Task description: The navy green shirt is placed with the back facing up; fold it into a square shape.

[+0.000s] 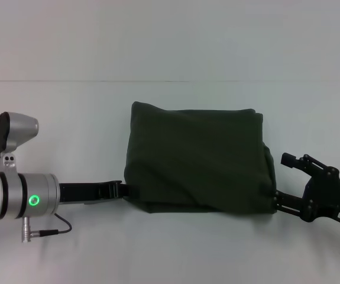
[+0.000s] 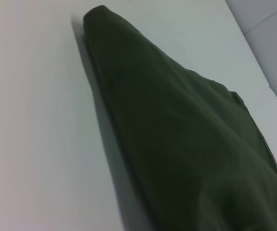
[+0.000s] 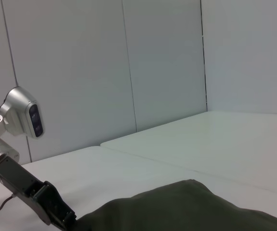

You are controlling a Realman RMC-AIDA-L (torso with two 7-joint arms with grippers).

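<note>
We see a plain white table (image 1: 170, 248) with a seam line across its far part. Behind it, pale grey wall panels (image 3: 80, 72) with vertical joints meet at a corner. Light is even, soft shadows.

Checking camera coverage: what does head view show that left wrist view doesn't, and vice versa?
Head only: the whole folded navy green shirt as a rough rectangle, with the left claw at its near-left corner and the right claw at its near-right corner. Left wrist only: a close look along the shirt's stacked folded edge. Both: the shirt on the white table.
</note>
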